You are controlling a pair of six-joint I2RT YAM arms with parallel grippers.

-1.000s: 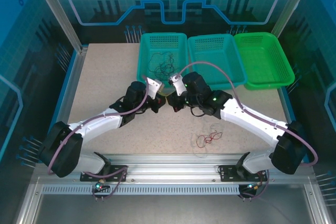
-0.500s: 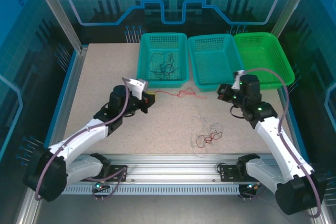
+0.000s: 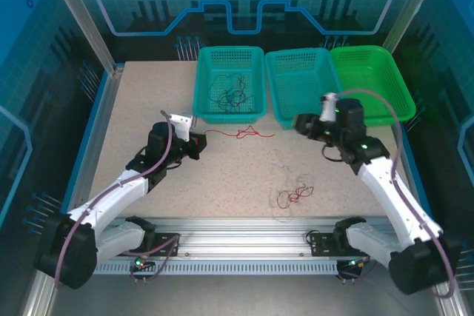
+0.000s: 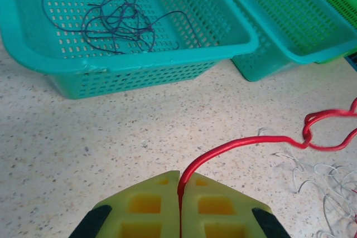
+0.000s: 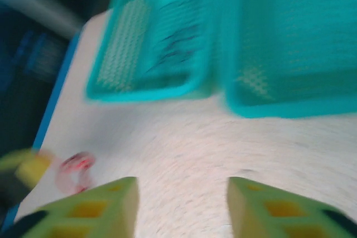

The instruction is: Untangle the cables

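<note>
Left end effector clamps red cable; right end effector apart beside basket rim.

My left gripper clamped tight on red cable; my right gripper jaws spread, arms well apart.

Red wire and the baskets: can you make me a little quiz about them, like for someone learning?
1. True or false: the left gripper is shut on a red cable.
2. Which basket holds the dark cables? A: left teal basket. B: middle teal basket. C: green basket.
3. Fill in: the right gripper has its jaws ____ and holds nothing.

Key: 1 true; 2 A; 3 open.
</note>
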